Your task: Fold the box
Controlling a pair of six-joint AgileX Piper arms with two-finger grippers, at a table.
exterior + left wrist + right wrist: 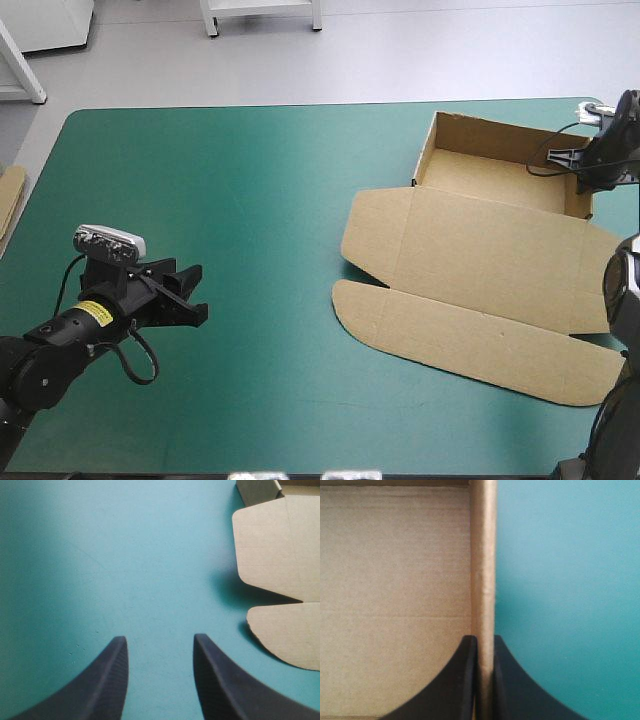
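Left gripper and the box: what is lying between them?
Only bare teal-green cover between the left gripper and the box, as the high view shows.

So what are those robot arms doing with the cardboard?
They're folding a box. The right gripper is pinching one wall of the brown box. So far the box is an open tray, with its lid lying flat on the teal-green table. The left gripper is open over bare table, off to the side, and isn't touching the box.

The left hand (160,641) is raised at the near left, fingers spread wide. The right hand (483,640), far right, pinches its fingers nearly together on the box (483,555) wall.
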